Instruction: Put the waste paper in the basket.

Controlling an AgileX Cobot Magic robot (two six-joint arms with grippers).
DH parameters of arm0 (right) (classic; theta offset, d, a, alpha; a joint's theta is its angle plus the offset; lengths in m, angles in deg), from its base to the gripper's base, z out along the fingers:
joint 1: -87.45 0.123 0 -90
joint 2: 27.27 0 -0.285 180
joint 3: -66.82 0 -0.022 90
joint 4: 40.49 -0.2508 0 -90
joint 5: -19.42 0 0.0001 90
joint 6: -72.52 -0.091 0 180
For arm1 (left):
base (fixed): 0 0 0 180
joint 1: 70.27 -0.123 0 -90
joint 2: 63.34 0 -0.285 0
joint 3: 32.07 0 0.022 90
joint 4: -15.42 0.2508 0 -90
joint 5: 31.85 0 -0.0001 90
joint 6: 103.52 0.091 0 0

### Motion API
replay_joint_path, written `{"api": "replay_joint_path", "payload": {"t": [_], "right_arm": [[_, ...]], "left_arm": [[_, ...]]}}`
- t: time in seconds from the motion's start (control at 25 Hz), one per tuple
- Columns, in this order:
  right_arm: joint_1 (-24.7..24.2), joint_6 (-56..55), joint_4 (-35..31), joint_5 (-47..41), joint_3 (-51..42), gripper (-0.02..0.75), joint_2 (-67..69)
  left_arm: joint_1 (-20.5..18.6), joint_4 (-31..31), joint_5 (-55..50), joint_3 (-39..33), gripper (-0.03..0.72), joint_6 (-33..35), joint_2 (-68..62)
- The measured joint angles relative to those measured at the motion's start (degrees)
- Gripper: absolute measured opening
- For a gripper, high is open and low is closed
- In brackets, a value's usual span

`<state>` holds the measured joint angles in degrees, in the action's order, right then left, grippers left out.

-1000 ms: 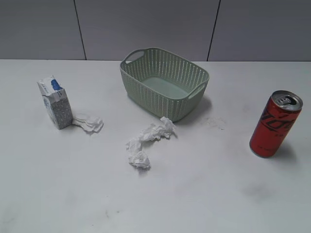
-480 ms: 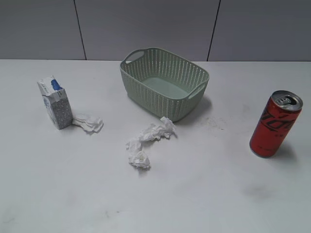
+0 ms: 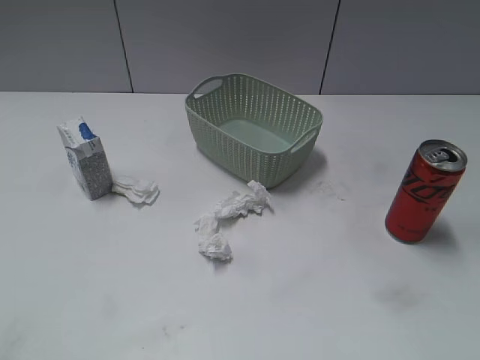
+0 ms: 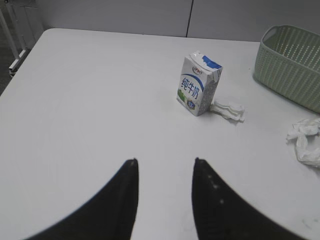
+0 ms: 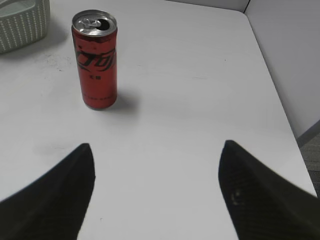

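white table [image 3: 90,300] carries basket [image 3: 253,127], waste paper [image 3: 229,217], carton [image 3: 85,159], can [image 3: 424,191].

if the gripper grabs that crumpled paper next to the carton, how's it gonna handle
The paper wad looks loosely crumpled and thin, so it is probably very light and will squash flat when pinched. It lies against the carton, so a push might nudge or tip that upright box.

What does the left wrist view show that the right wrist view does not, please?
Only the left wrist view shows the milk carton, the waste paper beside it, more wads at the right edge, and the left pincer, open. Only the right wrist view shows the red can and the right pincer, open wide. Both show the basket and the white table.
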<state>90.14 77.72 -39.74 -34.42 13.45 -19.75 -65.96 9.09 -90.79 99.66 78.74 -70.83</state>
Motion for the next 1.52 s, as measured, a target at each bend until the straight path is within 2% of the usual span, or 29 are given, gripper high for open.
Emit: {"api": "replay_joint_path", "payload": {"t": [0.28, 0.4, 0.52, 0.64, 0.8, 1.04, 1.2, 1.52], "right_arm": [[0.0, 0.0, 0.0, 0.0, 0.0, 0.584, 0.0], [0.0, 0.0, 0.0, 0.0, 0.0, 0.584, 0.0], [0.0, 0.0, 0.0, 0.0, 0.0, 0.584, 0.0], [0.0, 0.0, 0.0, 0.0, 0.0, 0.584, 0.0], [0.0, 0.0, 0.0, 0.0, 0.0, 0.584, 0.0], [0.0, 0.0, 0.0, 0.0, 0.0, 0.584, 0.0], [0.0, 0.0, 0.0, 0.0, 0.0, 0.584, 0.0], [0.0, 0.0, 0.0, 0.0, 0.0, 0.584, 0.0]], "left_arm": [[0.0, 0.0, 0.11, 0.0, 0.282, 0.0, 0.0], [0.0, 0.0, 0.14, 0.0, 0.421, 0.0, 0.0], [0.0, -0.02, 0.14, 0.0, 0.618, 0.0, 0.0], [0.0, -0.43, 0.29, 0.06, 0.676, 0.0, -0.54], [0.0, -4.25, 4.03, 0.93, 0.685, 3.44, -5.01], [0.0, -13.6, 14.03, 1.47, 0.675, 16.36, -17.78], [0.0, -19.1, 16.48, 2.86, 0.659, 25.31, -28.69], [0.0, -20.99, 13.65, 14.56, 0.629, 37.93, -51.5]]}}
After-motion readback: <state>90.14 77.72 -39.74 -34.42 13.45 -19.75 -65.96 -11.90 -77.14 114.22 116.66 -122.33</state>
